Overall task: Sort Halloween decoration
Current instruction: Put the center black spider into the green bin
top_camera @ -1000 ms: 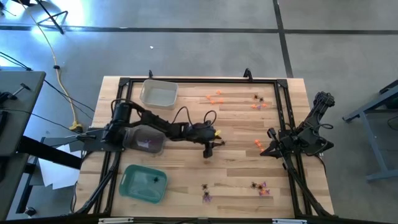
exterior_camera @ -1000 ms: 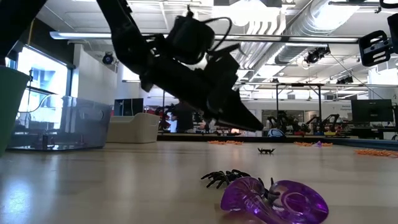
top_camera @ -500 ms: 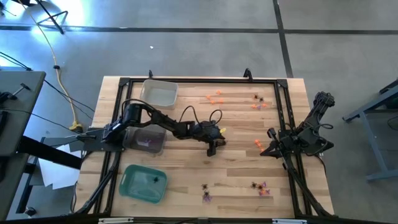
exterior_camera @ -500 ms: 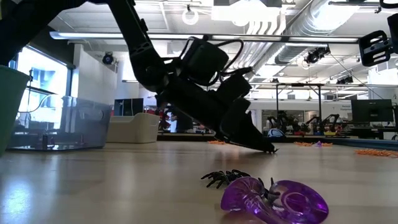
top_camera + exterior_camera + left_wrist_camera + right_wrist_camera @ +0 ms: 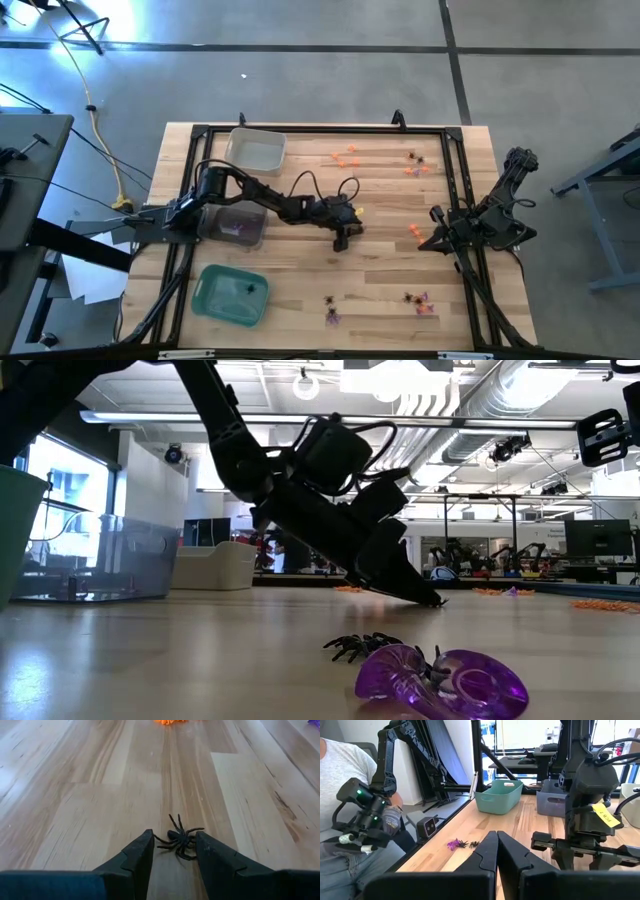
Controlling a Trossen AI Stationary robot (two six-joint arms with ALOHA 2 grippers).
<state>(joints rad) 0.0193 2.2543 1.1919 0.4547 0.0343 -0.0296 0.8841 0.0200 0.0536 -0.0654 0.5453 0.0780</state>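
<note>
A: So, from above, where is the left gripper [image 5: 341, 238]?
B: Reached out to mid-table, tips down on the wood. The right gripper [image 5: 437, 222] waits by the frame on its own side, near an orange trinket [image 5: 415, 232]. More orange ones [image 5: 345, 157] lie toward the far edge, and purple and black pieces [image 5: 419, 301] along the near edge.

A: And the trays?
B: All on the left: a white tray [image 5: 255, 150] far, a clear one [image 5: 236, 225] under the arm, a green one [image 5: 232, 294] near. Judging by that, each colour likely has its own tray.

A: The low view?
B: The left gripper [image 5: 432, 600] slants steeply, tips at the tabletop. Up close lie a purple trinket [image 5: 445, 682] and a black spider [image 5: 362, 646] touching it.

A: Left wrist?
B: A spider [image 5: 179, 840] sits on the wood right between the fingers [image 5: 135, 855]. The jaws stand parted around it, a narrow gap, not clamped on it yet. The tilt seems meant to get the tips under those thin legs.

A: Right wrist?
B: Its fingers [image 5: 487, 851] are pressed together, holding nothing. Beyond them are the left arm [image 5: 587, 820], the trays, and a seated person [image 5: 345, 780] holding a controller.
</note>
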